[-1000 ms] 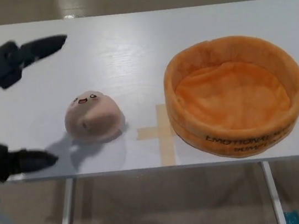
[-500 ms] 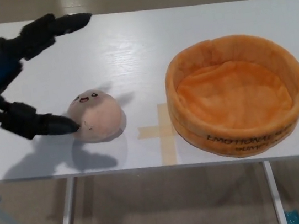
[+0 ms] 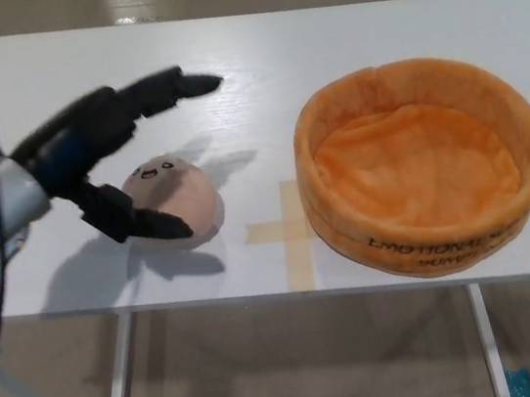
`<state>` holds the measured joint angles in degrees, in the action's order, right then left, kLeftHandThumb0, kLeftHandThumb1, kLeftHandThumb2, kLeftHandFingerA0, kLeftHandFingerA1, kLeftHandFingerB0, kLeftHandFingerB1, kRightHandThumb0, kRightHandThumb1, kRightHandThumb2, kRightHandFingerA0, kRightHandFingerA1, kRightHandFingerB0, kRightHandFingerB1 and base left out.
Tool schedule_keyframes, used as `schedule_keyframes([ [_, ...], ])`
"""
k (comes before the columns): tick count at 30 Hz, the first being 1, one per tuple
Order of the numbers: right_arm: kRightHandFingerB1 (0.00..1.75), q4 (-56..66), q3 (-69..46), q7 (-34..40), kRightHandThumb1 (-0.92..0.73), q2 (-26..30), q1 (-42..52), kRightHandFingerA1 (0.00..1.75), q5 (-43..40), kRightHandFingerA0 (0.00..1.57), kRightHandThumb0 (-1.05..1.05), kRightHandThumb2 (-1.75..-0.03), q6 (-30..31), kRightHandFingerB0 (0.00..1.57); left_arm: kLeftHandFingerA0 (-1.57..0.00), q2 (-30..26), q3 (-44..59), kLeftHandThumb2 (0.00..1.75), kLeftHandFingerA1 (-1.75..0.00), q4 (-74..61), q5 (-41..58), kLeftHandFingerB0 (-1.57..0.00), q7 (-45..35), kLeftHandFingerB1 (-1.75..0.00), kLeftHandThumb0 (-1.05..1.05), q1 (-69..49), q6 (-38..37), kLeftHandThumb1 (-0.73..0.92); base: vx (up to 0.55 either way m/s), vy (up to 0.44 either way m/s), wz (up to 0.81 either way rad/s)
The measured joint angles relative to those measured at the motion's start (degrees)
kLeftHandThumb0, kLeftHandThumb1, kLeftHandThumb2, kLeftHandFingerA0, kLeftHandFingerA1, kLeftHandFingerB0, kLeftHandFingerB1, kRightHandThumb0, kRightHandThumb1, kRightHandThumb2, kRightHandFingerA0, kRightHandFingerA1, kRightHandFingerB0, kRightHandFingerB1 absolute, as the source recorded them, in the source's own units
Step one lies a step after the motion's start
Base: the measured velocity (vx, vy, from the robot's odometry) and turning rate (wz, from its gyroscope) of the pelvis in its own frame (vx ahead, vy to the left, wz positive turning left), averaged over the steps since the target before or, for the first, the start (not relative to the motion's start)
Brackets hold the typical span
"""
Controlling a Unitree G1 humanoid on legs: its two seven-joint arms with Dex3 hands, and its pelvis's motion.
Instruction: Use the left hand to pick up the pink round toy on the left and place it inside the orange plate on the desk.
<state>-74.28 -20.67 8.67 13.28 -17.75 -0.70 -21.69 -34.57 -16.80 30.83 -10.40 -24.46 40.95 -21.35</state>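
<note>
The pink round toy [image 3: 178, 195], a soft dome with a small face, lies on the white desk [image 3: 225, 56] left of centre. My left hand [image 3: 105, 152] hangs over it from the left, open: the thumb [image 3: 145, 222] lies across the toy's near left side and the two fingers [image 3: 165, 87] stretch out above its far side, not closed on it. The orange plush plate [image 3: 420, 165], a round walled bowl, sits to the right with nothing inside. My right hand just shows at the bottom right corner.
A tan tape cross [image 3: 287, 230] marks the desk between toy and plate. The desk's front edge runs just below both. The desk's metal legs [image 3: 117, 377] and the floor show underneath.
My left hand has swung right from the desk's left edge to straddle the toy, thumb now across its near side. The toy and plate have stayed put.
</note>
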Motion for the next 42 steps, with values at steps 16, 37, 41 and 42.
schedule_keyframes([
  [16, 0.62, 0.0, 0.2, 0.1, -0.26, -0.2, 0.1, 0.7, 0.0, 0.33, -0.26, -0.91, 0.0, 0.22, -0.06, 4.2, -15.1, 0.66, -0.19, 21.4, -14.7, -0.14, 14.6, -0.36, -0.39, 7.1, 0.4, 0.51, 0.0, 0.0, 0.0],
  [37, 0.61, -0.2, 1.3, 0.1, -0.33, -0.3, 0.7, 0.68, -0.1, 0.3, -0.23, -0.95, -0.4, 0.2, -0.83, 7.7, -18.0, 0.65, -1.41, 30.0, -24.5, -0.62, 33.6, -0.47, -0.28, 10.4, -2.2, 0.78, 0.0, 0.0, 0.0],
  [41, 0.63, -0.3, 1.4, 0.2, -0.3, -0.3, 0.7, 0.7, -0.1, 0.33, -0.24, -0.93, -0.4, 0.24, -0.77, 7.2, -16.3, 0.68, -1.57, 29.1, -24.6, -0.75, 34.6, -0.55, -0.31, 10.4, -3.4, 0.8, 0.0, 0.0, 0.0],
  [42, 0.63, -0.3, 1.4, 0.2, -0.3, -0.3, 0.7, 0.7, -0.1, 0.33, -0.24, -0.93, -0.4, 0.24, -0.77, 6.8, -15.6, 0.68, -1.57, 28.5, -24.5, -0.75, 34.8, -0.55, -0.31, 10.4, -3.7, 0.8, 0.0, 0.0, 0.0],
])
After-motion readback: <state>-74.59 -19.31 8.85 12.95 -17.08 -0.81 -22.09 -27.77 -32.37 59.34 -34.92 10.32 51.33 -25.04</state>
